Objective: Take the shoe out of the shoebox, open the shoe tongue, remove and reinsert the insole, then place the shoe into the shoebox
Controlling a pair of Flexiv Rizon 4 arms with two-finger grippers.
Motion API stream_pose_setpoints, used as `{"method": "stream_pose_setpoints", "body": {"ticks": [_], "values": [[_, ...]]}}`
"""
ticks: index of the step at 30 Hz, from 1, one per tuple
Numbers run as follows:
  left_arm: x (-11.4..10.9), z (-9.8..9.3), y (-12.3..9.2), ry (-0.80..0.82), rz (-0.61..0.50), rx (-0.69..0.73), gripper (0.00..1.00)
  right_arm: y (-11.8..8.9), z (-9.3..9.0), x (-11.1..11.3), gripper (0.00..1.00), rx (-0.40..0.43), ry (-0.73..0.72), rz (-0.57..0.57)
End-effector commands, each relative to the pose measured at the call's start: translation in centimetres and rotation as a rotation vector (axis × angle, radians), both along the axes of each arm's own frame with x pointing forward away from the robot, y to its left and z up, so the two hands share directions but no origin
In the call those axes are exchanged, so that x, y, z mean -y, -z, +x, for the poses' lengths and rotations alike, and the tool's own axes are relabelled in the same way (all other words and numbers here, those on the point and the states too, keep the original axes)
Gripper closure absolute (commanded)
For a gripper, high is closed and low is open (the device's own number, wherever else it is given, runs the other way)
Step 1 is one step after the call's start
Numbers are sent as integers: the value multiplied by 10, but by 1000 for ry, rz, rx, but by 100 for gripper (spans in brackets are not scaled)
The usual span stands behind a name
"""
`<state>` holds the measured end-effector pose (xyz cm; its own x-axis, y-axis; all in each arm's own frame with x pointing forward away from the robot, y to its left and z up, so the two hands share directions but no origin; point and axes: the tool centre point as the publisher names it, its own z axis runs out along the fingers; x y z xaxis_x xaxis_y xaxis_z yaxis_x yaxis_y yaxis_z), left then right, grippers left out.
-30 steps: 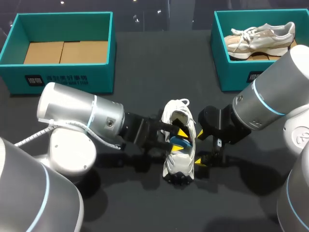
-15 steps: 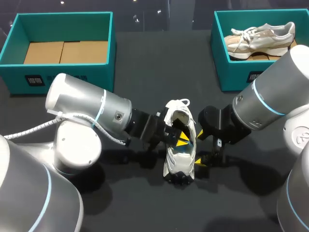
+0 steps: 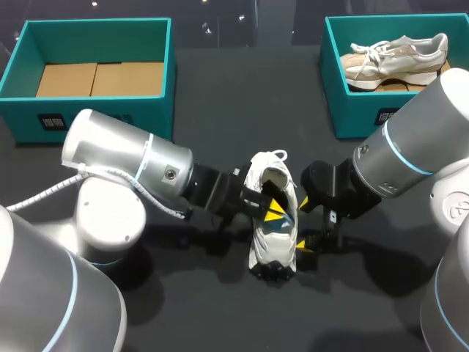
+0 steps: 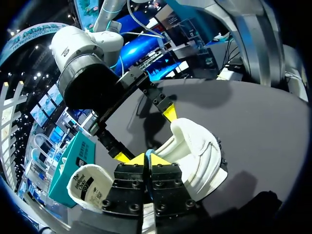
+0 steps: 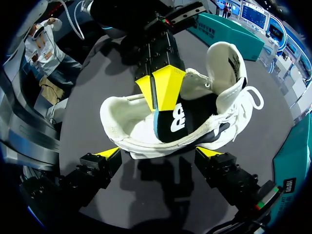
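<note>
A white shoe [image 3: 272, 235] lies on the dark table, opening upward, its tongue [image 5: 226, 61] folded back. A black insole [image 5: 183, 119] with a blue edge sticks up out of it. My left gripper [image 3: 275, 211] reaches into the opening from the left, and its yellow tips [image 5: 161, 87] are pinched together on the insole's edge. From its own wrist, the left gripper [image 4: 147, 160] shows both tips pressed together over the white heel [image 4: 195, 156]. My right gripper [image 3: 303, 224] stands open along the shoe's right side. Its fingers [image 5: 109, 152] are spread along the shoe's length.
A teal shoebox [image 3: 110, 110] at the back left holds only cardboard. At the back right, another teal box [image 3: 333, 81] holds a beige shoe [image 3: 396, 57]. Dark table lies bare between the boxes and in front of the shoe.
My left gripper's fingers, apart inside the shoe a second ago, have closed on the insole's edge, and the left arm has shifted slightly. The right arm has stayed in place.
</note>
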<state>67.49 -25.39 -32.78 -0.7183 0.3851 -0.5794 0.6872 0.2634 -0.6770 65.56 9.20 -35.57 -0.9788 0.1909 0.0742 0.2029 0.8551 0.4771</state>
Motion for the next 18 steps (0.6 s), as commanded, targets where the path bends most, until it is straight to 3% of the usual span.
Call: {"method": "stream_pose_setpoints", "body": {"ticks": [1, 11, 12, 13, 14, 16, 18], "values": [[-12, -2, -1, 8, -10, -4, 100, 1, -1, 0, 0, 3, 2, -1], [-12, -9, -6, 54, -75, -28, 100, 1, -1, 0, 0, 3, 2, -1], [-12, -9, -6, 55, -76, -27, 96, 1, -1, 0, 0, 3, 2, -1], [-12, -10, -6, 56, -77, -27, 86, 1, -1, 0, 0, 3, 2, -1], [-12, -10, -6, 57, -77, -27, 64, 1, -1, 0, 0, 3, 2, -1], [-12, -10, -6, 58, -78, -26, 54, 1, -1, 0, 0, 3, 2, -1], [-12, -10, -8, 59, -83, -25, 32, 1, -1, 0, 0, 3, 2, -1]]}}
